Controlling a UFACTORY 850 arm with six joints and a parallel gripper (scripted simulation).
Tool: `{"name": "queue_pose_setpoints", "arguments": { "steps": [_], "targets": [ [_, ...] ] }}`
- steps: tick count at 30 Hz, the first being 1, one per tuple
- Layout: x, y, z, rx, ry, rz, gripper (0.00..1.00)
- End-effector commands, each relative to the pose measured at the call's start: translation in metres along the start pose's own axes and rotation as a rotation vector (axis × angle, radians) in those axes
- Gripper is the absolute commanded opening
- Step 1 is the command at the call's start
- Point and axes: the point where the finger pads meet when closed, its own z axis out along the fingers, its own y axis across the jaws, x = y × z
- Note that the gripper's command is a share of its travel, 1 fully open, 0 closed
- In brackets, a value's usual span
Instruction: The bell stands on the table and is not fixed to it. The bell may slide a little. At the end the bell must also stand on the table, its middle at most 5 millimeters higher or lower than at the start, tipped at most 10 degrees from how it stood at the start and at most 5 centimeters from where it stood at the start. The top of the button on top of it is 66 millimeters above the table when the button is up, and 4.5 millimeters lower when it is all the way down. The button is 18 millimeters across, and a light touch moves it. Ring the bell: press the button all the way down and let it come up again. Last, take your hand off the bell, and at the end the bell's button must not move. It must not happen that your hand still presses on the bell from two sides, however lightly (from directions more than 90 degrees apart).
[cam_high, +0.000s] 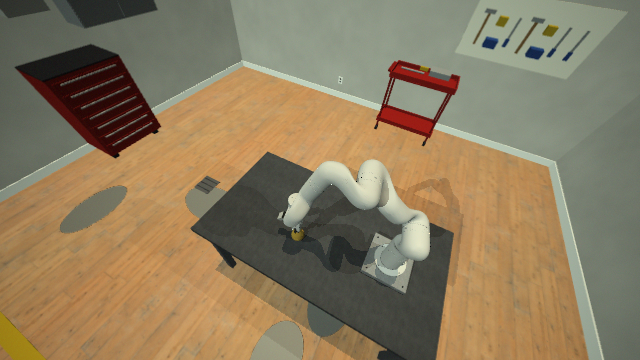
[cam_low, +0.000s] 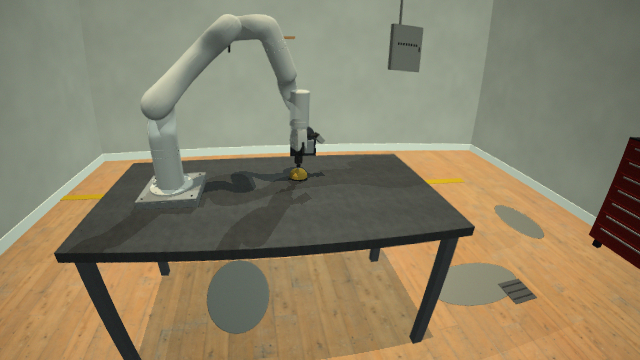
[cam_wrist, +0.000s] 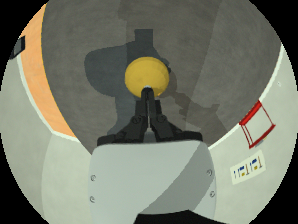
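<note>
A small yellow dome bell (cam_high: 297, 236) (cam_low: 299, 174) (cam_wrist: 139, 76) stands upright on the dark table (cam_high: 350, 300) (cam_low: 300, 220), toward its far side in the exterior view. My gripper (cam_high: 297, 229) (cam_low: 298, 165) (cam_wrist: 147, 99) is shut with nothing between the fingers and points straight down over the bell's middle. Its closed fingertips sit at the top of the bell and hide the button. I cannot tell from these views whether the button is pressed down.
The arm's base plate (cam_high: 390, 270) (cam_low: 170, 194) is bolted to the table near one end. A red cart (cam_high: 419, 100) stands by the back wall, and a red drawer chest (cam_high: 90, 97) (cam_low: 620, 200) stands off to the side, both far from the table.
</note>
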Motion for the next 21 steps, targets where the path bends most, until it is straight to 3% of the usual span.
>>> {"name": "queue_pose_setpoints", "arguments": {
  "steps": [1,21],
  "targets": [
    [0.001,0.0,-0.0002,0.0,0.002,0.0,0.0],
    [0.001,0.0,0.0054,0.0,0.002,0.0,0.0]
  ]
}}
